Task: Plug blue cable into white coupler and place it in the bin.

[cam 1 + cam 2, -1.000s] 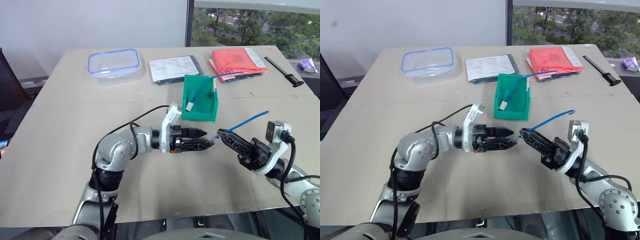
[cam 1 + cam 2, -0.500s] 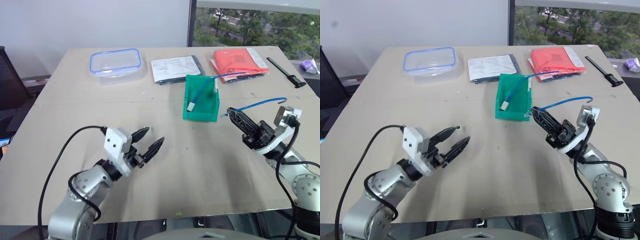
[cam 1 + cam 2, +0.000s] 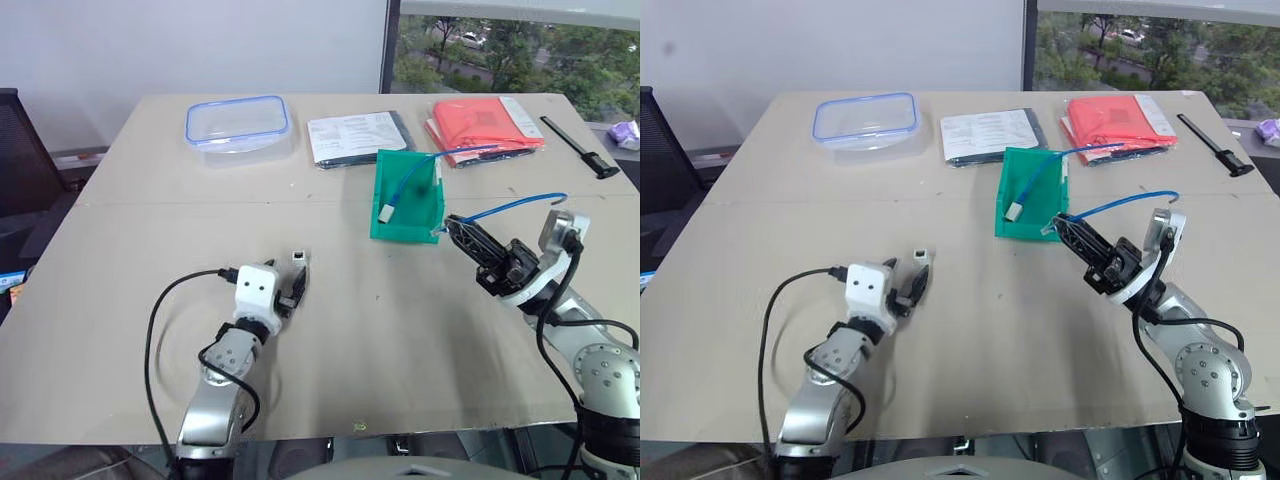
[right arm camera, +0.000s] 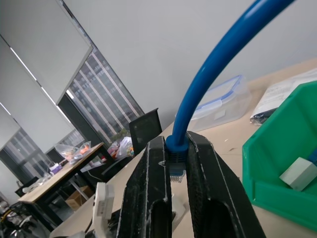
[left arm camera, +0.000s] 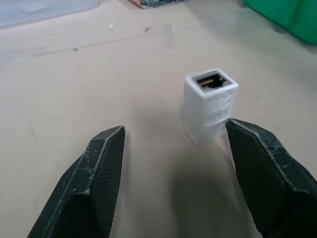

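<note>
a: where's the tiny white plastic coupler cube [image 5: 210,107] seen?

b: upright on the tan tabletop [image 3: 400,330], dark socket w/ metal contacts facing up. a faint zigzag pattern is moulded on its side; no brand can be read. it's framed by the left gripper [image 5: 173,148], whose two black fingers are spread wide w/ nothing held. one fingertip [image 5: 237,130] is just beside the cube; touching or not can't be told.

a: and the short thin bright-blue cable [image 3: 515,207]?

b: its clear-blue plug end is clamped between the closed fingers of the right gripper [image 4: 171,163], held above the table just beside the front corner of the small green plastic bin [image 3: 407,225]. the rest of the cable is arched back over the right arm.

a: what's in the bin?

b: a second blue cable tipped w/ a white block [image 3: 385,212] is lying inside, its far end draped over the back wall toward a red packet [image 3: 485,120].

a: any writing?

b: a printed sheet in a dark sleeve [image 3: 357,136] is laid beside a clear rectangular box w/ blue rim [image 3: 238,124], but the text is too small to be read. a black rod-like tool [image 3: 578,147] is lying near the table's far right edge.
</note>
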